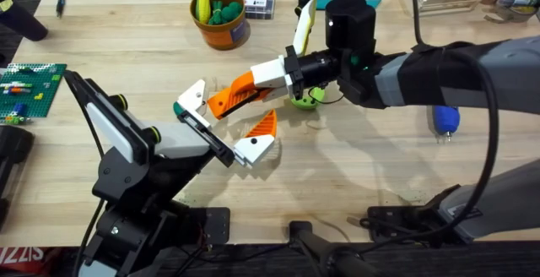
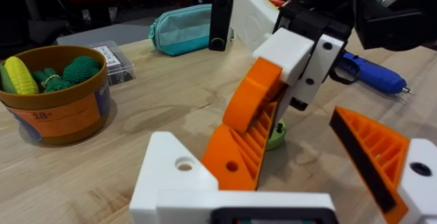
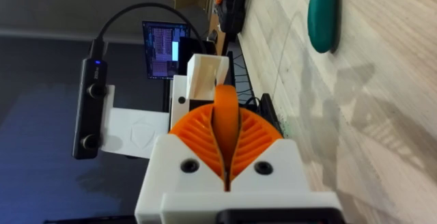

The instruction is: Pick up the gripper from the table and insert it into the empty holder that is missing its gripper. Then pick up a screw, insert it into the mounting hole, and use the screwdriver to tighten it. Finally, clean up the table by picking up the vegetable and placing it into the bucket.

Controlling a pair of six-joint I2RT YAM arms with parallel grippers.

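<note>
The left claw is spread wide above the counter. One of its fingers carries an orange ribbed face, while the other is a bare white holder with an open mounting hole. The right claw is reached across from 3 o'clock. It is pressed together on what is judged to be the loose orange pad, whose tip is laid against the bare holder; whether it is seated in the slot cannot be told.

The screwdriver is left lying on the counter at 3 o'clock from the claws, well apart from them. The bucket is stood at 12 o'clock, with a yellow corn cob and green knitted pieces inside. A small green object is seen on the counter just under the right wrist.

Several faults are judged possible from here. If the pad is pushed in at an angle, it could be jammed against the holder's edge or twisted out of the pinch. If it is released before being fully seated, it could be dropped onto the counter, and the screw hole would be left misaligned. The two arms are crowded closely, so a knock between them could be caused by any sideways correction. The green object could be swept aside when the right arm is drawn back.
</note>
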